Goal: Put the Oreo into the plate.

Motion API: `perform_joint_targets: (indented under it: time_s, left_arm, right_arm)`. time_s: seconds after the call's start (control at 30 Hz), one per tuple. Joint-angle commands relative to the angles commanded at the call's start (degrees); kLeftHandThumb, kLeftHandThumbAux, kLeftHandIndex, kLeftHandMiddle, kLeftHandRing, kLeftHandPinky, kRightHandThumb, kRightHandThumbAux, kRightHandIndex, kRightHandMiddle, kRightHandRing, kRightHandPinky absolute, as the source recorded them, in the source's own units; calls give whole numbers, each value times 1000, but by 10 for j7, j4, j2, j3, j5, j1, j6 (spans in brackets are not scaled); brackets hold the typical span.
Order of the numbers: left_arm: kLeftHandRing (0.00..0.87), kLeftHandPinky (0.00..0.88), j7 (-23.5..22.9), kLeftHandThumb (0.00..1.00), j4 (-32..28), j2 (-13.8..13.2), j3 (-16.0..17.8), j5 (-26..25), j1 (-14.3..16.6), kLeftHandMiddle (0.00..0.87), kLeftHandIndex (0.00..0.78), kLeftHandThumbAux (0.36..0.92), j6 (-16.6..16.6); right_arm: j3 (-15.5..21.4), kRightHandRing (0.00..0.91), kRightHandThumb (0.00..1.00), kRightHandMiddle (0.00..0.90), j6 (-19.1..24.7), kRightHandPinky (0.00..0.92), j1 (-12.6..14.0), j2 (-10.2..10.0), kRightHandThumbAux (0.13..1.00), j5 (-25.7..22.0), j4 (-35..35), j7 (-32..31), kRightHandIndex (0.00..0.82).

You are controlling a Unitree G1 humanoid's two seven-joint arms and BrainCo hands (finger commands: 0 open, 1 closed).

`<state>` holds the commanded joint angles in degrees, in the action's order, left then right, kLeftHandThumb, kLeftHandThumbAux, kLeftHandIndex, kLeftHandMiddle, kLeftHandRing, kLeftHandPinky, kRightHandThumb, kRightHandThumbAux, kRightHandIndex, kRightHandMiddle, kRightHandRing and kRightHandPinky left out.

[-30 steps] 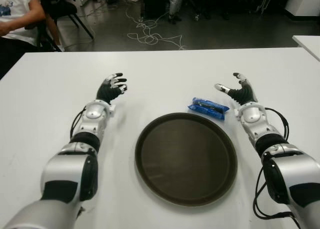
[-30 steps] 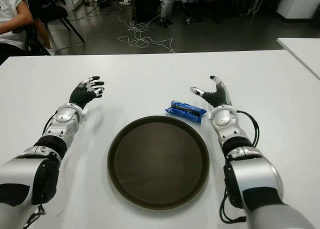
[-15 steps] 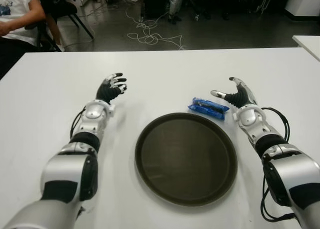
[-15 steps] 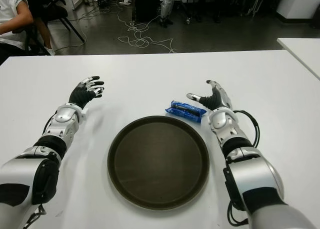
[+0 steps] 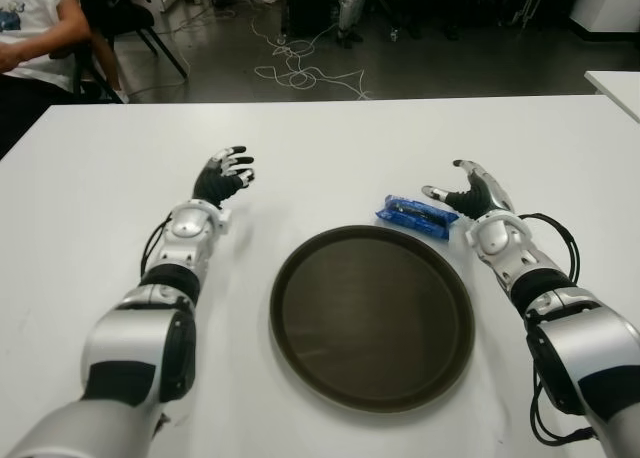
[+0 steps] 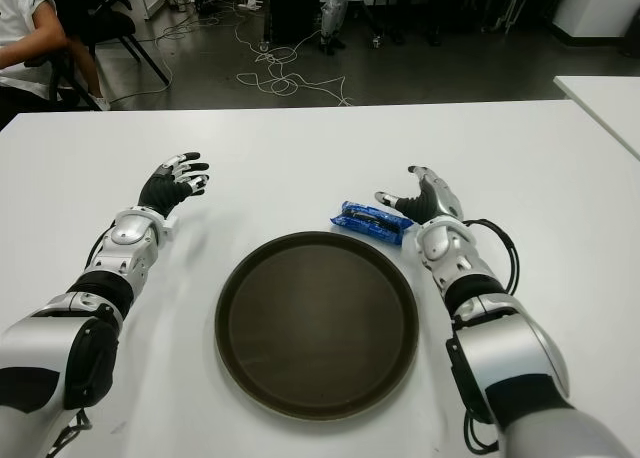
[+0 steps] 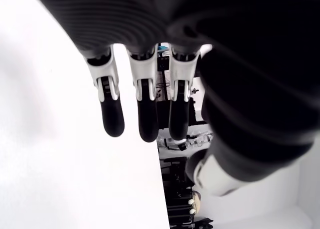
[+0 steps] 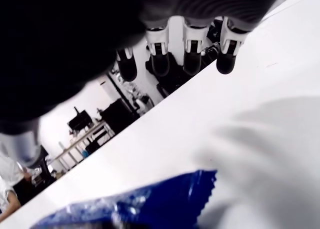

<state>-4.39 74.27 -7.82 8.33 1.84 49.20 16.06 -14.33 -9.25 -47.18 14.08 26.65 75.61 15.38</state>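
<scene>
Oreo (image 5: 417, 216), a blue crinkle-edged packet, lies flat on the white bench (image 5: 330, 148) just beyond the dark round plate (image 5: 372, 316). My right robot hand (image 5: 468, 192) hovers beside it, fingers apart; my left robot hand (image 5: 222, 174) shows spread left of the plate.

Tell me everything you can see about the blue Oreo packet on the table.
The Oreo packet is a small blue wrapper of glossy plastic film with a zigzag-cut end, sealed as far as can be seen. It lies flat on the white table, just beyond the far right rim of the dark round plate, not in it. The right hand is close beside it with fingers open, not gripping it.
</scene>
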Motion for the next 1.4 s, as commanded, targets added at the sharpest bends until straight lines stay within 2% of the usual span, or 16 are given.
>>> perform_joint_targets:
  time_s: [0.33,0.57,1.03,1.23,1.4]
  left_arm:
    - [225,231,-4,172,0,0,2,-4,-1,248,188,819,0]
    - [226,242,-6,164,0,0,2,-4,-1,246,176,818,0]
    - [232,248,3,147,1,1,-1,-2,-1,249,184,847,0]
    - [231,258,1,175,1,2,3,-6,0,249,186,864,-2]
    - [232,253,1,170,1,2,3,-5,1,255,190,851,-2]
  right_arm:
    - [-34,3,133,1,-27,23,1,9,483,30,-1,-28,0]
    - [-48,0,127,0,-29,28,0,9,478,38,0,-27,0]
    - [-55,0,127,0,-30,36,2,6,489,40,-1,-25,0]
    - [-56,0,134,0,-27,29,1,5,483,41,0,-27,0]
    - [-62,5,145,0,-18,41,0,4,486,47,2,-23,0]
